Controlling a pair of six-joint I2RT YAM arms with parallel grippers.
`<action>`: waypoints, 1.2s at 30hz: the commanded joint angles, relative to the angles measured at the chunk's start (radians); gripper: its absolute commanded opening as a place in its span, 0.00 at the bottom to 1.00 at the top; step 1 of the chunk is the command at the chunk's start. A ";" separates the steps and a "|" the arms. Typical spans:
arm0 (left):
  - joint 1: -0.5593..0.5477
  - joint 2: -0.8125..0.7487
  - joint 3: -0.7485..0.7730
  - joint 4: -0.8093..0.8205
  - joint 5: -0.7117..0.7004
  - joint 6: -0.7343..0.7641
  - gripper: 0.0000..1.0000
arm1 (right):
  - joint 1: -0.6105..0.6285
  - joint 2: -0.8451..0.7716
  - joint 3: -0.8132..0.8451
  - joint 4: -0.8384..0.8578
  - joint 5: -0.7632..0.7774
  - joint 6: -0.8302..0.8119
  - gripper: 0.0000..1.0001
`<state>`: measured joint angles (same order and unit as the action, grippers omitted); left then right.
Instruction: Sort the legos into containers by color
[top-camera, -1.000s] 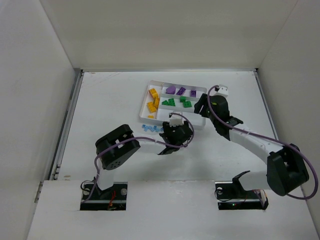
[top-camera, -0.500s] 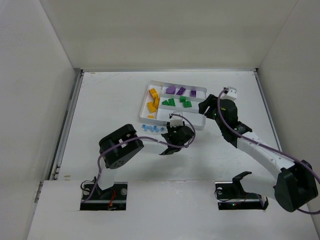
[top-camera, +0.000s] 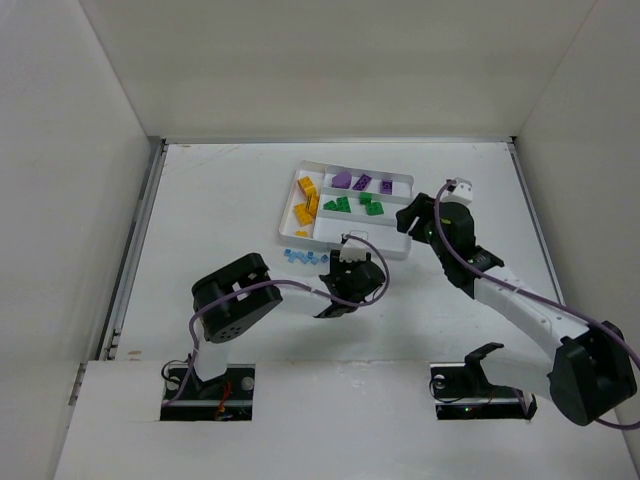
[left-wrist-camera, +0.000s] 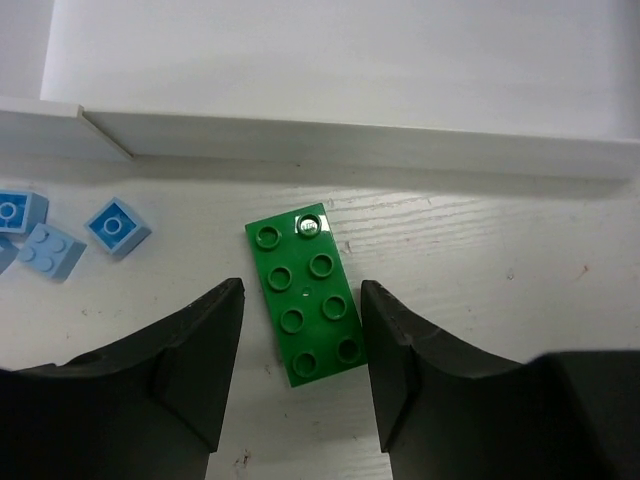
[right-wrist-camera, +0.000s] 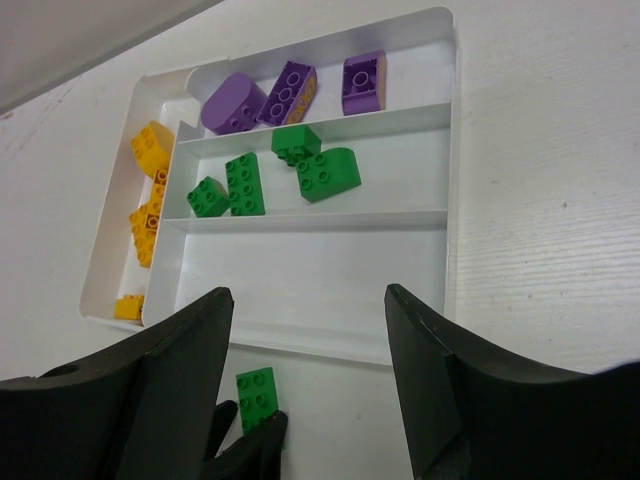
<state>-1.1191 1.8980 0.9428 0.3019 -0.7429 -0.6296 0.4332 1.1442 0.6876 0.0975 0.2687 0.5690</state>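
Green two-by-four brick (left-wrist-camera: 305, 296) flat on the tabletop (left-wrist-camera: 500, 260), studs up, just outside the tray's (left-wrist-camera: 350, 150) near long wall, with a narrow band of tabletop between the two. Left end effector (left-wrist-camera: 300, 300) open, one finger on each long side of the brick, with a gap showing on both sides. Pale blue bricks (left-wrist-camera: 117, 225) lie loose to the brick's left, near the same wall. Inside the tray: green bricks (right-wrist-camera: 300, 165) in the middle strip, purple bricks (right-wrist-camera: 285, 90) in the far strip, yellow-orange bricks (right-wrist-camera: 150, 150) in the short end section. Right end effector (right-wrist-camera: 308, 300) spread wide, holding nothing, near the tray's opposite short end.
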 joint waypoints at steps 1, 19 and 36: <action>-0.003 0.030 -0.009 -0.103 0.037 0.036 0.43 | 0.002 -0.040 -0.005 0.047 -0.010 0.009 0.68; 0.146 -0.157 0.193 -0.061 0.342 0.180 0.18 | -0.070 -0.099 -0.080 0.097 0.033 0.066 0.67; 0.298 0.390 0.962 -0.293 0.692 0.366 0.24 | -0.118 -0.139 -0.119 0.123 0.050 0.097 0.67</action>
<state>-0.8207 2.2784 1.8084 0.0692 -0.1120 -0.3222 0.3145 1.0069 0.5636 0.1650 0.3008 0.6598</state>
